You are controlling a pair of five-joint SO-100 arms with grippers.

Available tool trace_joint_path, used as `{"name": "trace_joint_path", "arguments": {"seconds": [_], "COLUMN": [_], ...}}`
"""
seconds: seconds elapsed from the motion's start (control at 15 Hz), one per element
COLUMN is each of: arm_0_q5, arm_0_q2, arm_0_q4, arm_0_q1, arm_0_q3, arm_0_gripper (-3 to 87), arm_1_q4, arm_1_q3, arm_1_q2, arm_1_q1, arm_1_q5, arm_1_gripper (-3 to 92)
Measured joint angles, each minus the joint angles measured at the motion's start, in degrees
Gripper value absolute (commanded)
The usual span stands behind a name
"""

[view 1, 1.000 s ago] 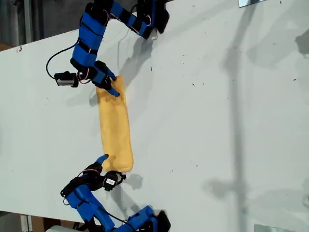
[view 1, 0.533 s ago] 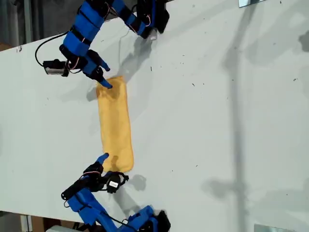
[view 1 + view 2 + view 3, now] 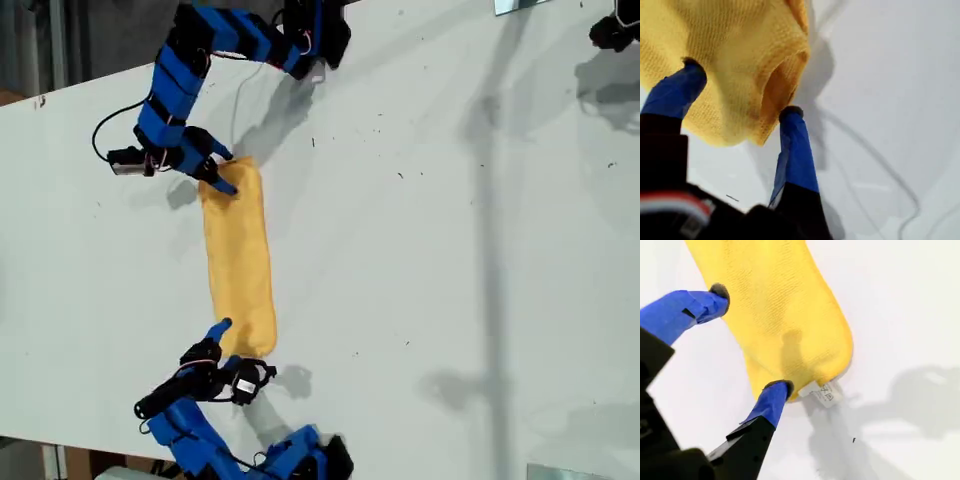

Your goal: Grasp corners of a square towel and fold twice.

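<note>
At opposite ends of the folded towel [image 3: 238,262], both hands gape.

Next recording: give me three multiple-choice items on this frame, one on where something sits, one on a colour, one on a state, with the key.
1. Where does the white tag sit?
A. at the towel's middle
B. at a towel corner by my second gripper
C. on the table's far edge

2. What colour is the towel?
A. yellow-orange
B. green
C. white

3. How does the towel lie?
A. spread out as a full square
B. bunched in a ball
C. as a long narrow strip between the two grippers

Key: 1 B, the second wrist view shows the tag poking out beside a fingertip; 2 A, yellow-orange in every view; 3 C, the exterior view shows a strip from my first gripper to the second.
</note>
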State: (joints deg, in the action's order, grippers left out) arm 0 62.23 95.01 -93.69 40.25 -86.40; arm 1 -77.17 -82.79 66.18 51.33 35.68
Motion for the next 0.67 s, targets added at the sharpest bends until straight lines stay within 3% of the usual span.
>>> {"name": "trace_joint_path", "arguments": {"seconds": [0.2,0.33,0.67], "arm_0_q5": [4.3,8.0,15.9], "arm_0_q2": [18.9,33.0,51.7], "arm_0_q4": [3.3,7.4,19.4], "arm_0_q1": [-3.1,-5.2,-10.3], "arm_0_q3": [-14.2,-26.0,-52.3], "arm_0_gripper": [30.5,30.3,30.0], "arm_1_q4": [0.0,0.0,3.1], "arm_1_q3": [2.2,2.4,-4.0], "arm_1_q2": [-4.6,-5.8,-2.8], "arm_1_q1": [3.8,4.2,4.8], "arm_1_q5": [-1.0,-1.0,-0.4], "arm_1_gripper": [30.9,0.0,0.0]}}
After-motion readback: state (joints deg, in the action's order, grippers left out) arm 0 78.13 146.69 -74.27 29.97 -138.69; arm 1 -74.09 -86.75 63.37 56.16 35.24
